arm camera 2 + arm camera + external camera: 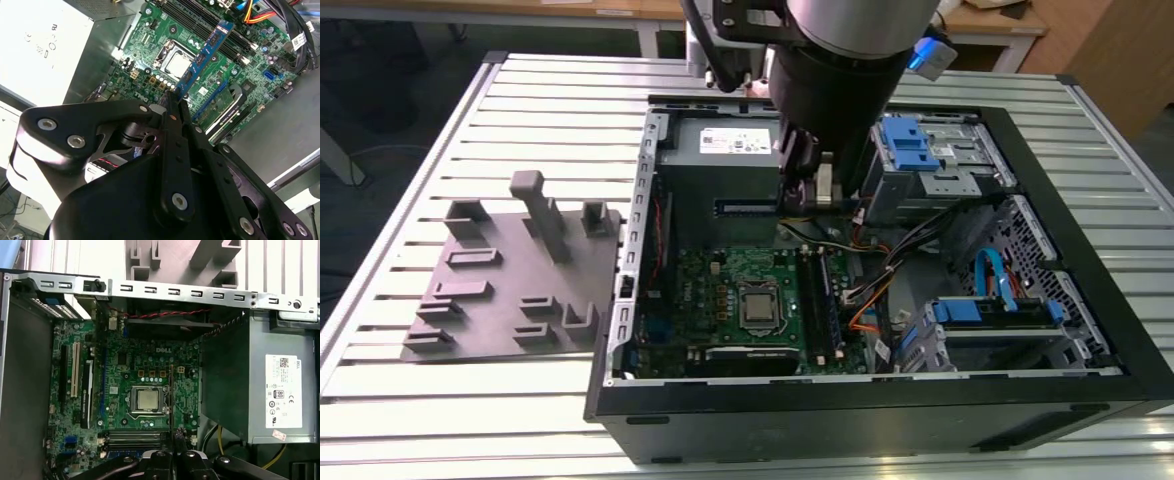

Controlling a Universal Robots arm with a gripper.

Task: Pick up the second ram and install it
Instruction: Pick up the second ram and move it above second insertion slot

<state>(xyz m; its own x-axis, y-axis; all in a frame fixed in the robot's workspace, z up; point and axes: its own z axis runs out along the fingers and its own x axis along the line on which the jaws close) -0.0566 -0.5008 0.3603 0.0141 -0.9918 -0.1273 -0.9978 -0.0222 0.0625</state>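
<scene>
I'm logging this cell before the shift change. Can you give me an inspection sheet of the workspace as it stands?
Surface: slatted metal table, carrying an open computer case.
Job's things: second ram held over the motherboard, not seated in a slot; silver processor in its socket.
Clutter: grey fixture plate with upright posts, beside the case on the exterior view's left.
Grippers: pincer shut on the middle of the second ram.
Cables: blue cable and an orange-and-red bundle inside the case, beside the motherboard.
Surroundings: wooden desks beyond the table.
</scene>
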